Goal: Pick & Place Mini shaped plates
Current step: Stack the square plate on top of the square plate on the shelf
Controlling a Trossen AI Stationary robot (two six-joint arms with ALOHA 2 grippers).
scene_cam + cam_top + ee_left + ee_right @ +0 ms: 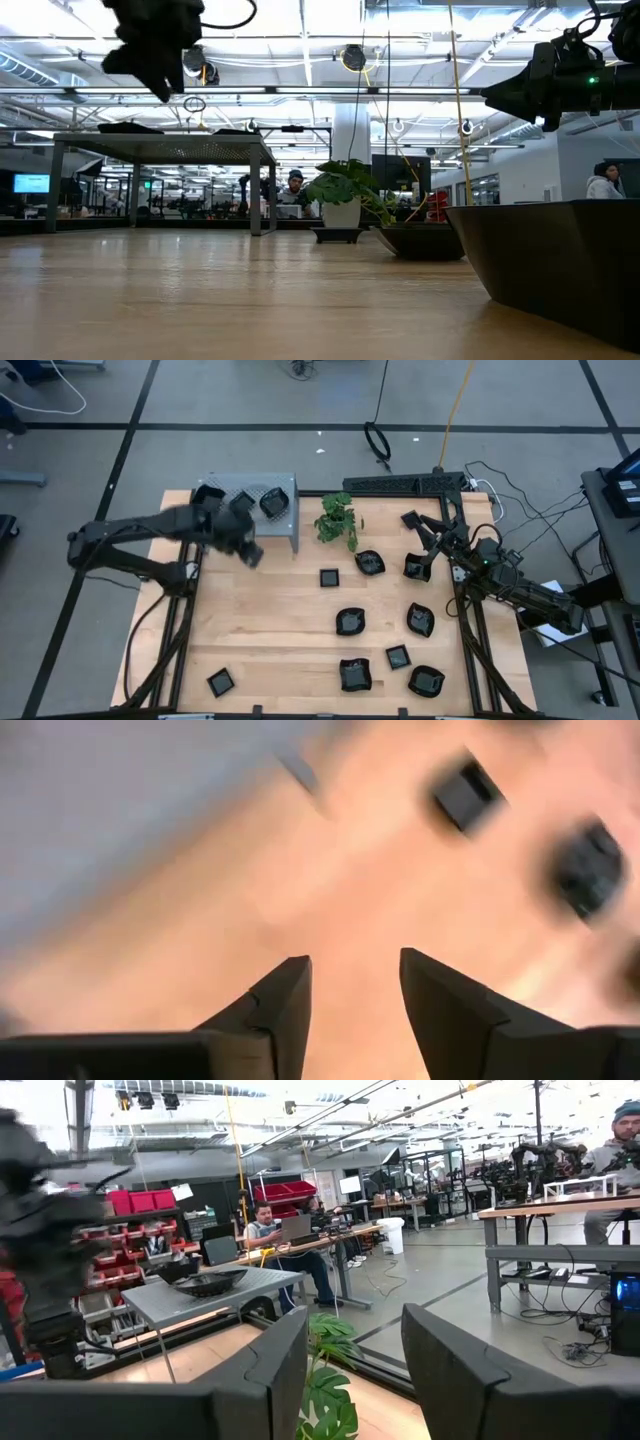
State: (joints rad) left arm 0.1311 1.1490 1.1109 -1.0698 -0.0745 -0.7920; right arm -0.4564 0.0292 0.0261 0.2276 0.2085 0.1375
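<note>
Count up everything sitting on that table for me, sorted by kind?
Black mini plates on the bare wood: 9
Black plates on top of the grey box: 3
Grey perforated box: 1
Green plant: 1
Total: 14 at least

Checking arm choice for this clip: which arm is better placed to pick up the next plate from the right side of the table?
Probably the right: its gripper hangs open, empty, beside a plate. The left gripper is near the grey box, away from that cluster.
</note>
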